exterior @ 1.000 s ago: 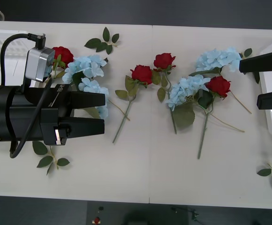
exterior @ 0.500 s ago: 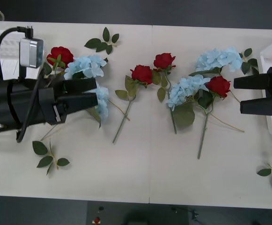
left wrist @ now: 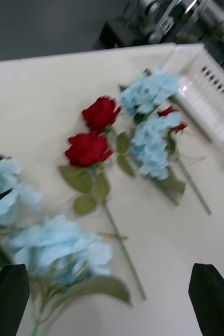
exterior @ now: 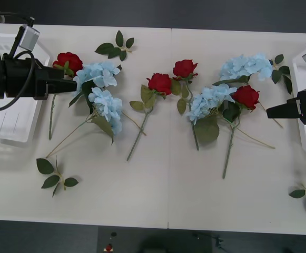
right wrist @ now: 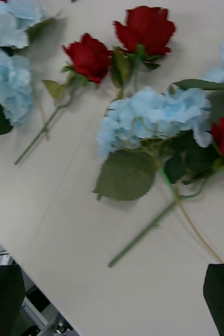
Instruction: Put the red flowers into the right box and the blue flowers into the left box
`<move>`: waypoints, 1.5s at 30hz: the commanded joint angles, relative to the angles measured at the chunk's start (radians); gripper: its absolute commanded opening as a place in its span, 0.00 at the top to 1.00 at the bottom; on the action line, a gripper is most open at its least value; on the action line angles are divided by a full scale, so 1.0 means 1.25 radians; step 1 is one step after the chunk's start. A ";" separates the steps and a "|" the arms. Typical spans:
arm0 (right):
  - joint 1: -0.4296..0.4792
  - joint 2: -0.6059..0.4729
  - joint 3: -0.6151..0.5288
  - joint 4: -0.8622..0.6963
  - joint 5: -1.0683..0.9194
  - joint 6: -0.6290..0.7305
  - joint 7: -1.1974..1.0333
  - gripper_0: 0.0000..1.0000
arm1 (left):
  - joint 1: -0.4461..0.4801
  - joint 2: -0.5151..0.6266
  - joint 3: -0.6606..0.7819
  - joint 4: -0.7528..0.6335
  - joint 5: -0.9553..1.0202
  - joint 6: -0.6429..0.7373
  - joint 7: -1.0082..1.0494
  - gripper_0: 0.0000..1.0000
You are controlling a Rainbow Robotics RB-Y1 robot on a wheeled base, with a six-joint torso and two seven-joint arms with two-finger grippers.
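nothing sorted yet by my read: four red flowers (exterior: 159,83) and the blue flowers (exterior: 102,89) all lie on the table (exterior: 158,184), both boxes bare where visible. left gripper (exterior: 71,84) over left box (exterior: 5,124), right gripper (exterior: 271,112) by right box (exterior: 305,138); both jaws spread, empty.

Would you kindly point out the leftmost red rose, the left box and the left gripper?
Leftmost red rose (exterior: 69,61), front view, bloom.
Left box (exterior: 5,124), front view, ribbed floor.
Left gripper (exterior: 75,84), front view, fingertips.
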 commanded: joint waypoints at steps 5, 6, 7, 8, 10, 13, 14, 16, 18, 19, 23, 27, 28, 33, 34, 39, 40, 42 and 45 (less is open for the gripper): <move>-0.199 -0.004 0.182 0.133 0.203 -0.002 -0.068 0.00 | -0.164 -0.020 0.008 0.146 -0.319 0.170 0.270 0.12; -0.236 0.008 0.219 0.165 0.231 -0.003 -0.069 0.00 | -0.177 -0.035 0.007 0.165 -0.357 0.174 0.284 0.12; -0.263 0.019 0.245 0.188 0.249 -0.006 -0.070 0.00 | -0.183 -0.047 0.008 0.176 -0.382 0.173 0.289 0.12; -0.298 0.036 0.274 0.224 0.271 -0.008 -0.071 0.00 | -0.191 -0.064 0.008 0.191 -0.419 0.169 0.292 0.12; -0.347 0.064 0.315 0.279 0.305 -0.018 -0.075 0.00 | -0.204 -0.094 0.008 0.220 -0.472 0.152 0.299 0.12; -0.419 0.114 0.364 0.376 0.362 -0.043 -0.078 0.00 | -0.217 -0.151 0.008 0.273 -0.558 0.108 0.302 0.12; -0.437 0.130 0.378 0.408 0.379 -0.051 -0.078 0.00 | -0.217 -0.166 0.008 0.285 -0.578 0.092 0.302 0.11; -0.478 0.165 0.407 0.475 0.410 -0.067 -0.078 0.00 | -0.217 -0.196 0.008 0.301 -0.618 0.062 0.304 0.12; -0.512 0.198 0.434 0.543 0.437 -0.080 -0.079 0.00 | -0.217 -0.219 0.008 0.320 -0.652 0.034 0.305 0.12; -0.522 0.205 0.441 0.559 0.446 -0.084 -0.079 0.00 | -0.217 -0.224 0.008 0.324 -0.662 0.028 0.306 0.12; -0.566 0.273 0.479 0.662 0.516 -0.110 -0.086 0.00 | -0.217 -0.252 0.007 0.350 -0.705 0.006 0.313 0.12; -0.580 0.349 0.480 0.735 0.605 -0.146 -0.124 0.00 | -0.212 -0.272 0.008 0.369 -0.744 -0.011 0.323 0.12; -0.581 0.362 0.480 0.746 0.621 -0.153 -0.139 0.00 | -0.210 -0.274 0.008 0.371 -0.749 -0.016 0.323 0.12; -0.602 0.440 0.480 0.819 0.701 -0.189 -0.204 0.00 | -0.179 -0.294 0.007 0.372 -0.817 -0.088 0.337 0.12; -0.609 0.457 0.480 0.836 0.717 -0.194 -0.216 0.00 | -0.172 -0.300 0.007 0.372 -0.833 -0.111 0.340 0.12; -0.629 0.506 0.479 0.888 0.787 -0.208 -0.258 0.00 | -0.151 -0.310 0.008 0.372 -0.889 -0.182 0.353 0.12; -0.630 0.511 0.479 0.892 0.794 -0.211 -0.258 0.00 | -0.150 -0.310 0.007 0.372 -0.900 -0.191 0.354 0.12; -0.634 0.519 0.479 0.902 0.806 -0.213 -0.262 0.00 | -0.149 -0.312 0.008 0.372 -0.919 -0.194 0.360 0.12; -0.633 0.530 0.479 0.912 0.827 -0.221 -0.268 0.00 | -0.147 -0.318 0.007 0.381 -0.926 -0.194 0.369 0.12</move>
